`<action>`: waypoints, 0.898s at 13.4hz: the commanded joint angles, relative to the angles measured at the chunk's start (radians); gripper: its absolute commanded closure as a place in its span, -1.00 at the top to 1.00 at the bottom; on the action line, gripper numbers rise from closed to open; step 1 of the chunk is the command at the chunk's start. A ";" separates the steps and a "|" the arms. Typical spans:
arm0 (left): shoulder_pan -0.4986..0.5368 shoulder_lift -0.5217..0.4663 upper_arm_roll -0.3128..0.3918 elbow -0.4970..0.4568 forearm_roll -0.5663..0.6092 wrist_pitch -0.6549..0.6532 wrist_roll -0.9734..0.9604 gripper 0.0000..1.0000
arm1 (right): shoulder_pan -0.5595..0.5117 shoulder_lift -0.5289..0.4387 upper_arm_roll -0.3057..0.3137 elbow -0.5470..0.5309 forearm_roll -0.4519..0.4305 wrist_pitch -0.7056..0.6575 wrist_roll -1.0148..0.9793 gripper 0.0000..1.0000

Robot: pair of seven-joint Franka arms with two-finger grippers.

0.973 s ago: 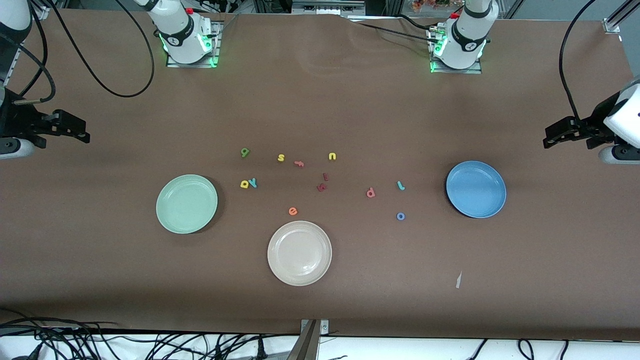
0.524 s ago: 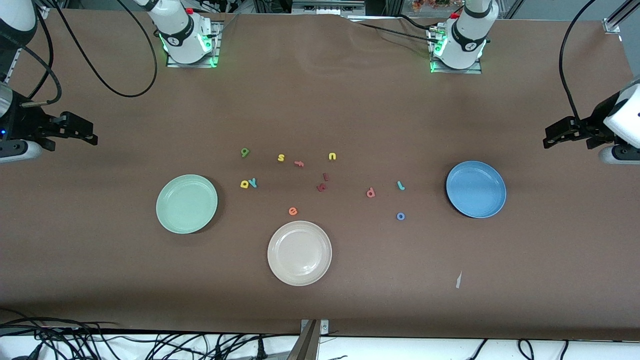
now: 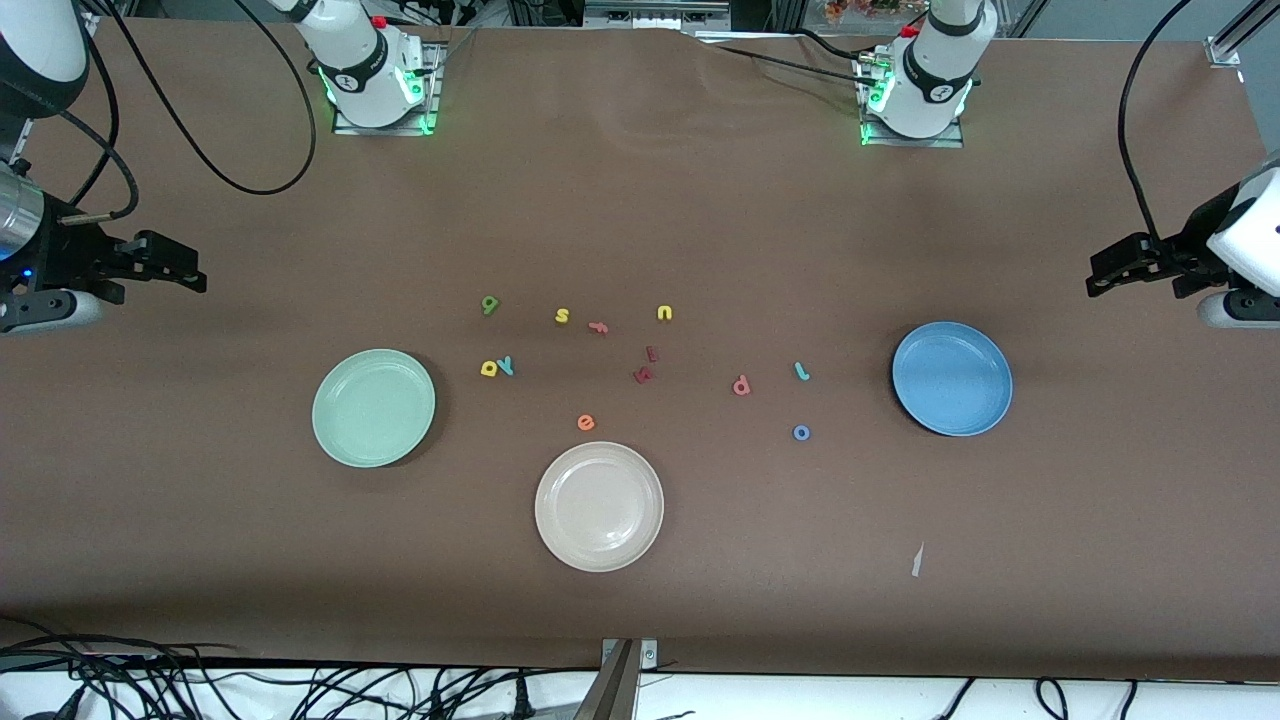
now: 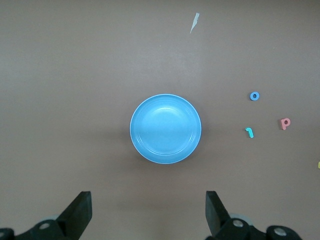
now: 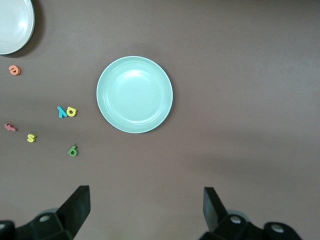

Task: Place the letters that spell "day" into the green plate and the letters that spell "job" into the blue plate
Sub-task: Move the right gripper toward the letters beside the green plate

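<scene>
The green plate (image 3: pixel 373 407) lies empty toward the right arm's end, and the blue plate (image 3: pixel 952 378) lies empty toward the left arm's end. Near the green plate lie the dark green letter (image 3: pixel 489 305), the yellow letter (image 3: pixel 489 369) and the teal "y" (image 3: pixel 506 366) touching it. Near the blue plate lie the teal hook (image 3: pixel 801 371), the blue "o" (image 3: pixel 801 432) and the salmon-red letter (image 3: pixel 741 386). My right gripper (image 3: pixel 190 278) hangs open over bare table at its end. My left gripper (image 3: pixel 1100 280) waits open at the other end, with nothing between its fingers.
A cream-beige plate (image 3: pixel 599 506) sits nearest the front camera. A yellow "s" (image 3: pixel 562 316), a yellow "u" (image 3: pixel 664 313), a salmon piece (image 3: pixel 598 326), two dark red pieces (image 3: pixel 643 375) and an orange "e" (image 3: pixel 586 422) lie mid-table. A paper scrap (image 3: pixel 916 560) lies nearer the camera.
My right gripper has drifted a little toward the middle of the table. The left arm, the plates and the letters have not moved.
</scene>
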 commanded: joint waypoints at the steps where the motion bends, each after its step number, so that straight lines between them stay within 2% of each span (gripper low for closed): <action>1: 0.001 0.005 -0.007 0.013 0.027 -0.010 0.001 1.00 | 0.043 -0.009 0.003 -0.008 -0.001 0.007 0.008 1.00; 2: 0.001 0.005 -0.007 0.014 0.027 -0.010 0.001 1.00 | 0.070 -0.008 0.002 -0.009 -0.008 0.014 0.013 1.00; 7: 0.001 0.005 -0.007 0.014 0.027 -0.010 0.001 1.00 | 0.068 0.007 0.000 -0.012 0.005 0.071 0.103 1.00; 12: 0.001 0.005 -0.007 0.014 0.027 -0.010 0.003 1.00 | 0.069 0.008 0.000 -0.015 0.008 0.082 0.096 1.00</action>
